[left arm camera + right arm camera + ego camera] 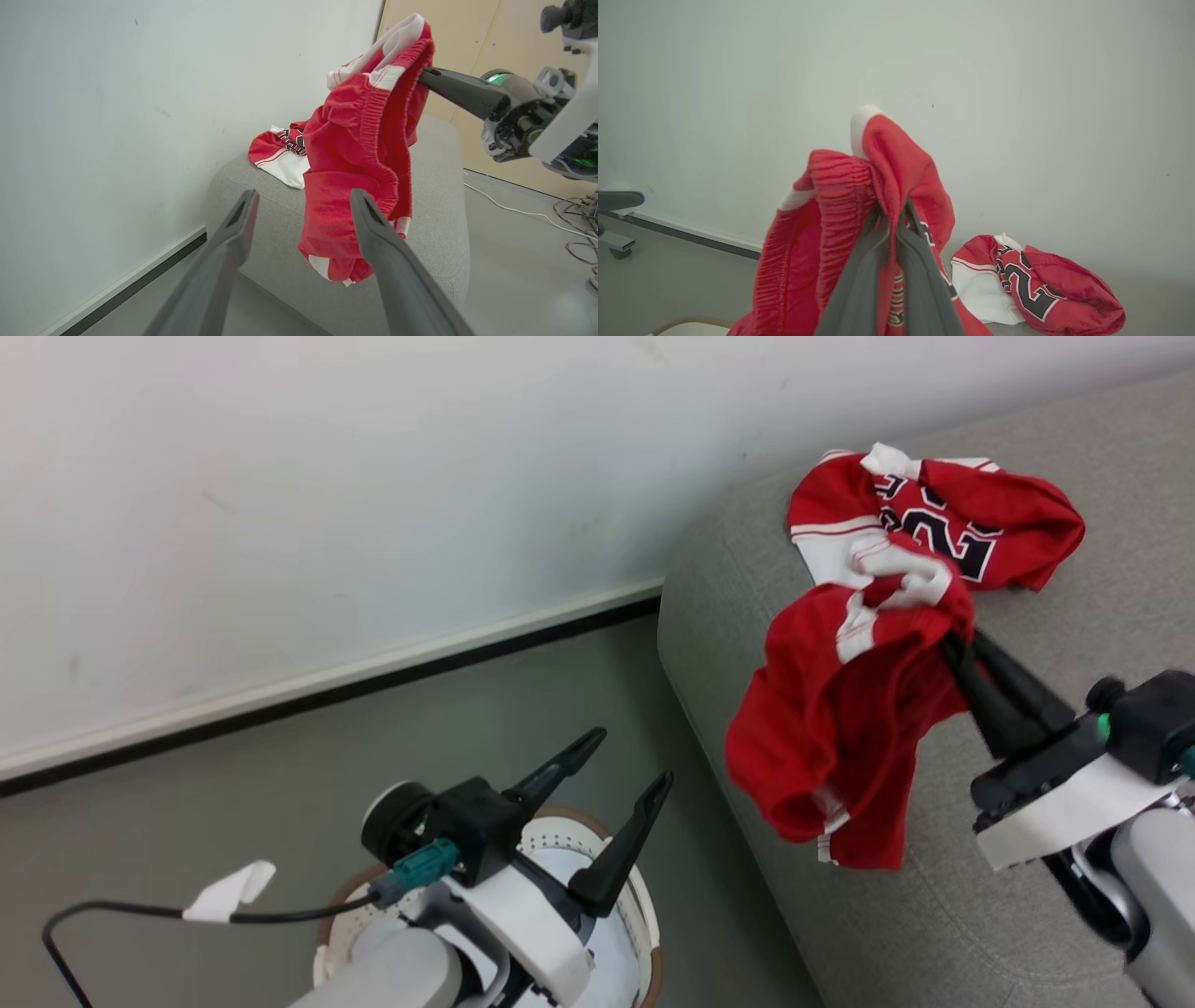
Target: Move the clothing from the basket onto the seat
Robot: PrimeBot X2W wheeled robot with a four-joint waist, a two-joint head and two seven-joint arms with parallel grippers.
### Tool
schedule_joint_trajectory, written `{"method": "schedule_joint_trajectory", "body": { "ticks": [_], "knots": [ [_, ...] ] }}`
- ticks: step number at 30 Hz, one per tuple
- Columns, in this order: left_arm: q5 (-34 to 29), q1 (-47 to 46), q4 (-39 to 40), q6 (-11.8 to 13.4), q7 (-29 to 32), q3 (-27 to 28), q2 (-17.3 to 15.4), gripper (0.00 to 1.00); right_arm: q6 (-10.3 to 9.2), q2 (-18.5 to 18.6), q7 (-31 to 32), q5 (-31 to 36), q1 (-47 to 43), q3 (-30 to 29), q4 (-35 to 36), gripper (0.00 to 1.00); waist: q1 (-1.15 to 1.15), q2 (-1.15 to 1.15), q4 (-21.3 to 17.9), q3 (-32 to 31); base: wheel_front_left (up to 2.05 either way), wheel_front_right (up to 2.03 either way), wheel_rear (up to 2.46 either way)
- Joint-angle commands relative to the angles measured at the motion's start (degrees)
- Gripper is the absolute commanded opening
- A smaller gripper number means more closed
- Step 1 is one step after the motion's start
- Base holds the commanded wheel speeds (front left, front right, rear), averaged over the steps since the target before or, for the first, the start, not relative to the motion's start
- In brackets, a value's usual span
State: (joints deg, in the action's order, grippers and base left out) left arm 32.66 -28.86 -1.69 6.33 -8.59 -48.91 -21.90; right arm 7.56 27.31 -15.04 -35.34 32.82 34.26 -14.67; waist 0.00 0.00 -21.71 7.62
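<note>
- Rounded edge of the seat [934, 933] meets bare floor [467, 728] by the wall [373, 476] — open upholstery beyond.
- Right gripper [959, 651] clenched on a red garment [840, 737], which hangs over that edge; another jersey [943, 523] lies on the seat behind it.
- Left gripper [635, 758] spread, empty, above the basket [644, 919].

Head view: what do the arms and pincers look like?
The left pincer and right pincer: two long dark fingers, black housing, white wrist bracket, pale grey forearm. Left carries a teal connector, black cable and white tag; right shows a green light.
</note>
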Motion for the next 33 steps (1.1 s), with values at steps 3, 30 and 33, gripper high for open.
{"method": "schedule_joint_trajectory", "body": {
  "ticks": [3,30,33],
  "knots": [
    [-1.4,-2.3,0.7,-0.3,0.8,0.1,-0.6,1.0,-0.15,-0.6,-0.2,2.7,3.2,-3.5,-1.2,0.0,0.0,0.0,0.6,4.3,0.0,0.0,0.0],
    [-6.7,-18.2,2.5,-2.3,1.3,0.4,1.7,1.0,-0.15,8.2,5.8,29.0,42.2,-56.6,-39.5,0.0,0.0,0.0,14.4,33.0,0.0,0.0,0.0],
    [-6.8,-18.2,2.1,-2.2,0.9,0.3,1.9,1.0,-0.15,6.0,4.7,33.6,40.0,-61.6,-43.7,0.0,0.0,0.0,14.8,33.3,0.0,0.0,0.0]
  ]
}}
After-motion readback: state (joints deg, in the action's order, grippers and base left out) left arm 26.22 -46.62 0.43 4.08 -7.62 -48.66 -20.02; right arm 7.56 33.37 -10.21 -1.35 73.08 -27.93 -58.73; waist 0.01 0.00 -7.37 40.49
